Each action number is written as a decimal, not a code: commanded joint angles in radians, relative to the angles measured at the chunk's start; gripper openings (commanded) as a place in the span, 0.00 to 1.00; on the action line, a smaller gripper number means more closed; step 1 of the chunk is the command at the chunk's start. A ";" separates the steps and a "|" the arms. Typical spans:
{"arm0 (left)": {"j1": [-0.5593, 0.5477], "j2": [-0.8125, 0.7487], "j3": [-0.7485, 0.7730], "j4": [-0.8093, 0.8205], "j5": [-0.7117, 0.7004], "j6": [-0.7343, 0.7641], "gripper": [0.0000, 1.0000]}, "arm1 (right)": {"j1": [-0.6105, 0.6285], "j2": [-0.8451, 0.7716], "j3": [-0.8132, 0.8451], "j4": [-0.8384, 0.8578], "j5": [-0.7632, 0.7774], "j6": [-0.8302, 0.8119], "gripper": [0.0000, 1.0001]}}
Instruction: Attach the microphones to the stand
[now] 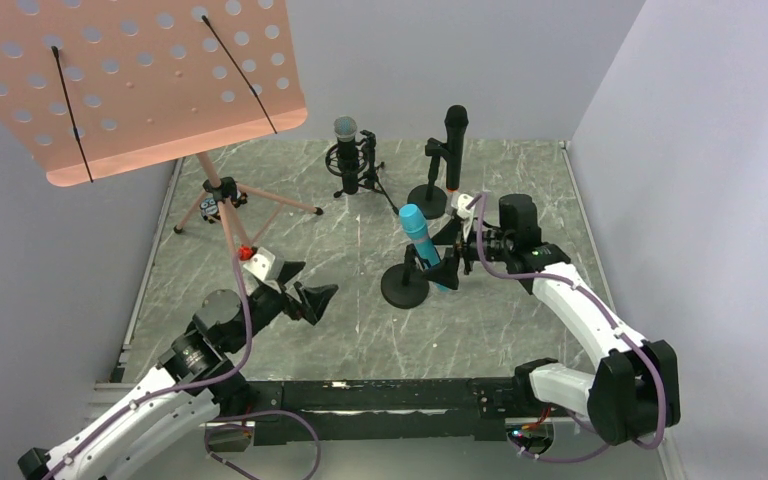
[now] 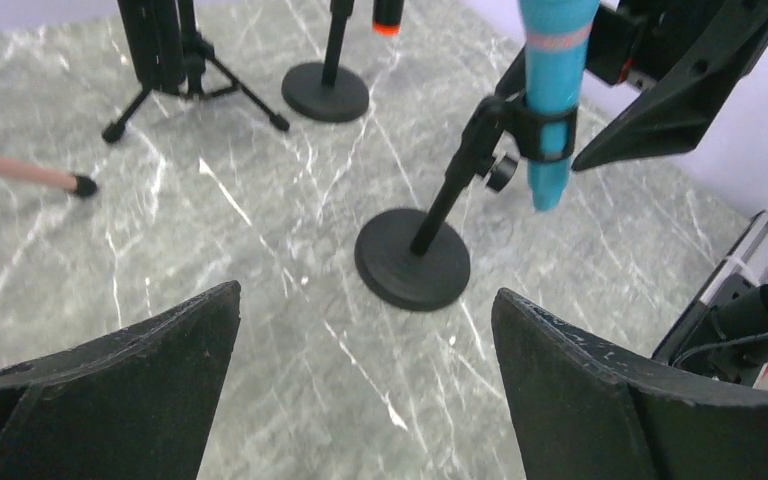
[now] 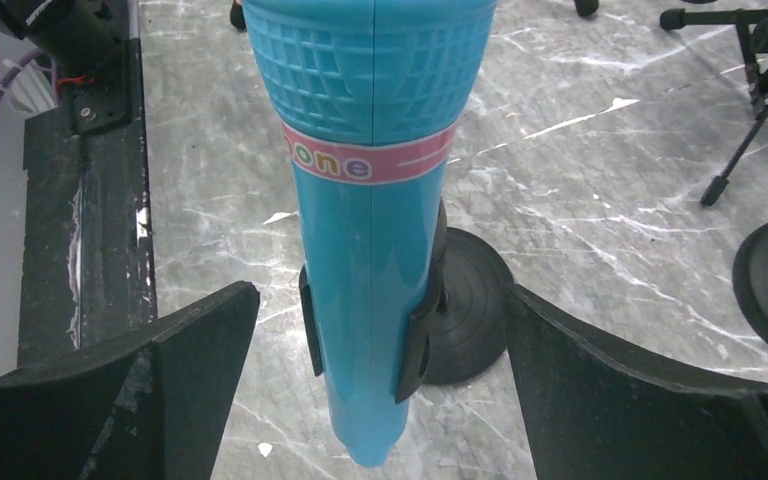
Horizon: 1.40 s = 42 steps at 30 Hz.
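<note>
Table, one: grey marble-patterned top with walls on three sides.

Music stand, one: pink perforated desk on a pink tripod, far-left corner.

Arms, two: left arm and right arm, white with black joints, bases at the near edge.

Microphone stands, three, all black:
- tripod stand with a ring mount, far centre;
- far round-base stand, to the right of the tripod;
- near round-base stand, mid-table, with its clip on a short angled post.

Microphones, three, one seated in each stand:
- silver-mesh-headed microphone, black body, upright in the ring mount of the tripod stand;
- all-black microphone, upright in the clip of the far round-base stand, orange end pointing down;
- blue microphone, tilted, head up and leaning left, gripped round its lower body by the clip of the near round-base stand.

Grippers, two:
- left gripper: jaws spread wide, holding nothing, above bare table to the left of the near round-base stand;
- right gripper: jaws spread wide, one on either side of the blue microphone, with a gap on both sides in the wrist view.
</note>
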 commanded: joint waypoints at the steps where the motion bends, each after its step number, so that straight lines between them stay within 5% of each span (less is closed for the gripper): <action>1: 0.003 -0.077 -0.056 -0.036 -0.021 -0.088 0.99 | 0.038 0.019 0.020 0.057 0.047 0.011 0.93; 8: 0.002 -0.098 -0.056 -0.050 -0.023 -0.081 0.99 | 0.066 0.040 0.014 0.102 0.069 0.046 0.65; 13: 0.003 -0.069 -0.046 -0.035 -0.007 -0.084 0.99 | 0.066 0.034 0.032 0.069 0.078 0.023 0.28; 16: 0.002 -0.076 -0.042 -0.036 0.001 -0.081 0.99 | 0.049 0.024 0.061 0.000 0.046 -0.024 0.18; 23: 0.003 -0.108 -0.017 -0.096 -0.014 -0.072 0.99 | -0.198 -0.057 0.154 -0.180 -0.063 -0.126 0.11; 29: 0.003 -0.078 0.029 -0.143 -0.011 -0.032 0.99 | -0.344 -0.066 0.199 -0.112 0.119 -0.058 0.10; 42: 0.002 -0.087 0.007 -0.125 0.035 -0.037 0.99 | -0.490 0.349 0.508 0.269 0.284 0.138 0.09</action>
